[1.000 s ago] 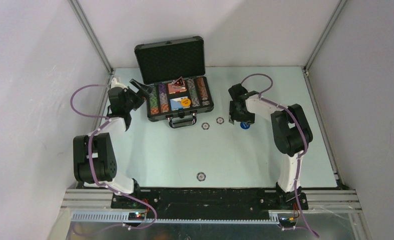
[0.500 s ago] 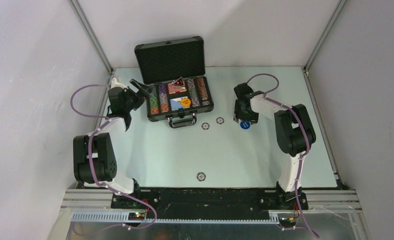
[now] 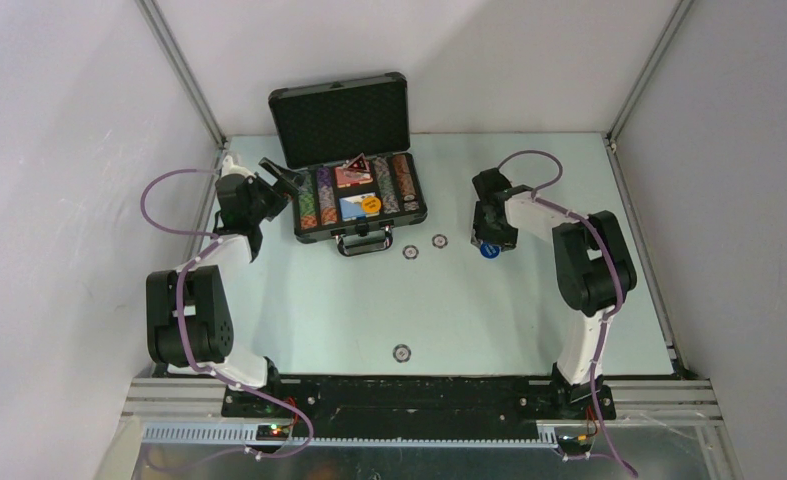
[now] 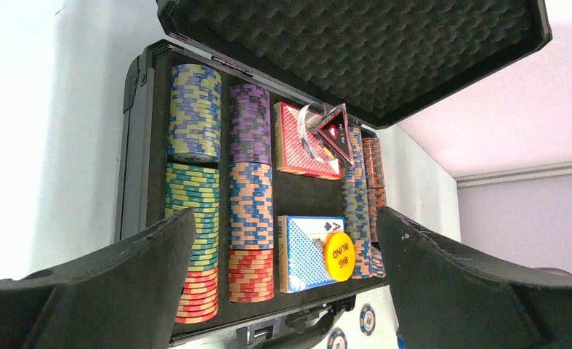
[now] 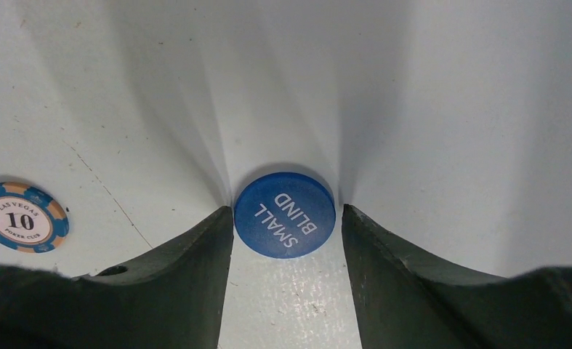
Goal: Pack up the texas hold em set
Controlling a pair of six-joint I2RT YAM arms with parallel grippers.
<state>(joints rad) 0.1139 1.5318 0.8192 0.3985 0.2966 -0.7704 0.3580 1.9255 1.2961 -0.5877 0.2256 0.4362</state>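
- Two grippers stood at mid-height of the overhead view. The left gripper [image 3: 289, 180] was at left, just beside the briefcase [image 3: 341, 118], and the right gripper [image 3: 489, 238] was at right, low over the table [image 3: 369, 310].
- From above, the briefcase sat open at upper centre, lid upright and handle toward the bottom of the frame. Its chip stacks read only as coloured stripes.
- The left wrist view supplied the detail. It showed chip rows [image 4: 194, 189] in the tray and a red deck [image 4: 301, 145] with a dark triangular marker [image 4: 335, 131] propped on it. Below lay a blue deck [image 4: 302, 251], with an orange button [image 4: 339, 256] marked BIG BLIND overlapping its edge.
- That view also showed the left gripper [image 4: 284, 218] spread wide, with nothing between its fingers.
- Overhead, a blue button [image 3: 488, 251] peeked out just below the right gripper, and the gap of the jaws could not be judged there.
- In the right wrist view the blue button [image 5: 285, 214], marked SMALL BLIND, lay flat on the table between the fingers [image 5: 188, 276]. The finger at left touched its rim and the one at right stood a sliver off, so it was not clamped.
- Three loose chips [image 3: 410, 252] lay on the table overhead, two just right of the handle and one at lower centre. The right wrist view caught only one of the loose chips [image 5: 22, 217], marked 10, at its left edge.
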